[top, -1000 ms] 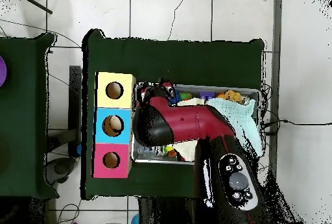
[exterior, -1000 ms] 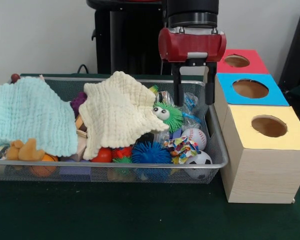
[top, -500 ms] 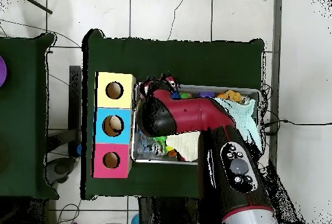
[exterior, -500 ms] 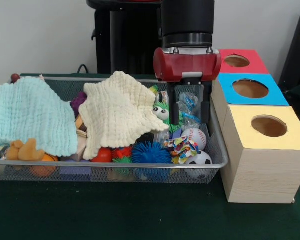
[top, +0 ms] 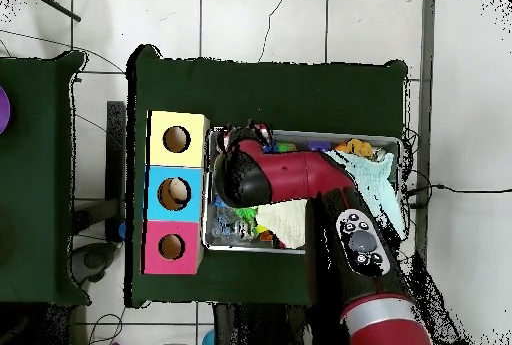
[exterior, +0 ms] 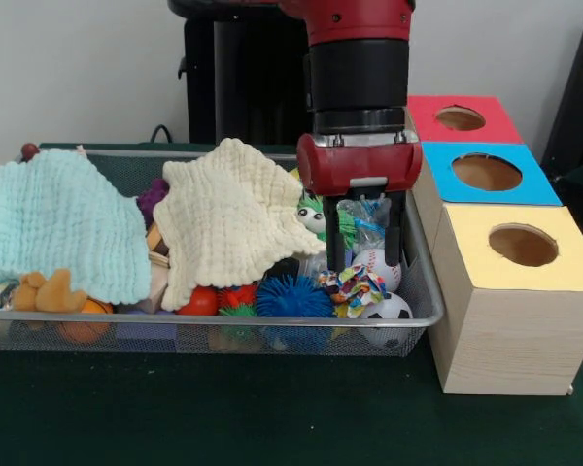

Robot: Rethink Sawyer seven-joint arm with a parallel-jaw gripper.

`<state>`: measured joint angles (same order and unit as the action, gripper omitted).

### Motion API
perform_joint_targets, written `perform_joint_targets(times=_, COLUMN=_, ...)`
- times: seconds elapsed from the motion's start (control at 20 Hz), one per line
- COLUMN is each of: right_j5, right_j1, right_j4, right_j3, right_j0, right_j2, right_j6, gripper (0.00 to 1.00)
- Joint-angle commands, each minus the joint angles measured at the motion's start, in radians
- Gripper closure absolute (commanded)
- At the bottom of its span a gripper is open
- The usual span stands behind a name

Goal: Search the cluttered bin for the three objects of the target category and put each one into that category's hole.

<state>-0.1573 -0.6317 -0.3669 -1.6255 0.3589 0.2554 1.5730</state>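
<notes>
The confetti-print wrapper [exterior: 355, 284] lies closest to the tabletop's near edge, at the box end of the bin [exterior: 214, 320], just behind the rim. It rests on a soccer ball [exterior: 389, 309], with a baseball [exterior: 374, 262] right behind it. I judge it very light, thin and crinkly. It should crush flat under my grip and could slide out, so I would take it across its bunched, twisted middle where the folds are thickest, not by a loose edge. It looks like a small knot of white film speckled with red, yellow, blue and green.

My pincer [exterior: 365, 260] is spread wide, holding nothing, with one finger down beside a green spiky toy with eyes [exterior: 316, 218] and the other near the bin's end wall. Between the fingers sits the clear wrapper [exterior: 364, 221], a glossy see-through crumple with blue marks. It should be just as flimsy and slippery, and springy too, so I would squeeze its puffed centre. Whether my fingertips touch anything I cannot tell.

A cream quilted cloth [exterior: 231, 218] and a pale green one [exterior: 63, 223] cover the rest of the bin, so a third wrapper may be hidden.

Just beyond the bin's end, nearest the tabletop's front edge, stands the yellow-topped box [exterior: 515, 335] with its hole [exterior: 523, 245]. The blue box [exterior: 486, 175] and red box [exterior: 462, 118] stand behind it.
</notes>
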Motion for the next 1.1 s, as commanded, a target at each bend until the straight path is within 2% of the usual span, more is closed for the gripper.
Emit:
perform_joint_targets(times=0.05, right_j5=-0.148, right_j1=0.098, right_j4=-0.057, right_j3=0.047, right_j0=0.030, right_j2=0.055, right_j6=-0.048, gripper=0.00)
perform_joint_targets(times=1.1, right_j5=-0.170, right_j1=0.197, right_j4=-0.069, right_j3=0.035, right_j0=0.083, right_j2=0.104, right_j6=-0.070, gripper=0.00)
